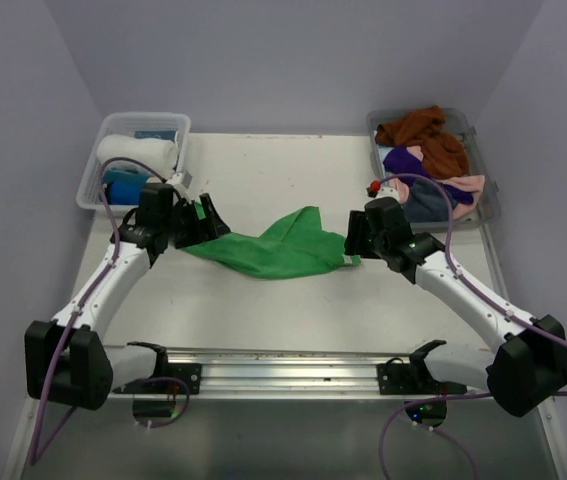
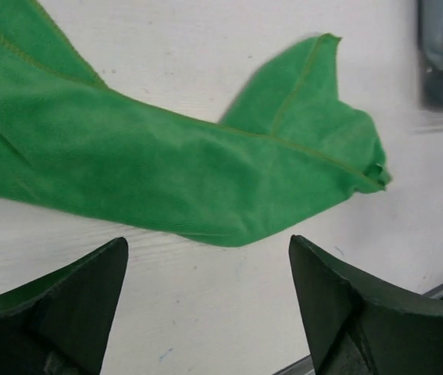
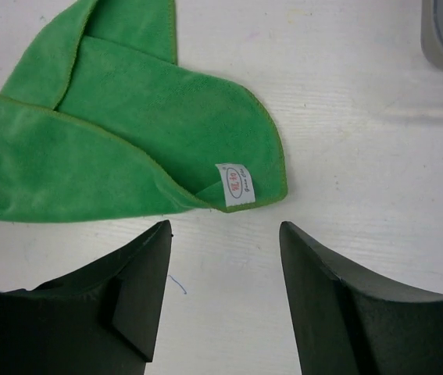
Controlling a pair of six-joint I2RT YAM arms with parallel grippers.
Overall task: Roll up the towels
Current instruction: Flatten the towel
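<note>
A bright green towel lies loosely folded and rumpled on the white table between my two grippers. My left gripper stands at its left end, open wide with nothing between the fingers; in the left wrist view the green towel lies just beyond the left gripper. At the right end my right gripper is open too. The right wrist view shows the towel's folded corner with a white label just ahead of the right gripper, free of both fingers.
A pale bin at the back left holds a rolled white towel and a blue towel. A clear tub at the back right holds rust-brown, purple, pink and grey towels. A metal rail runs along the near edge.
</note>
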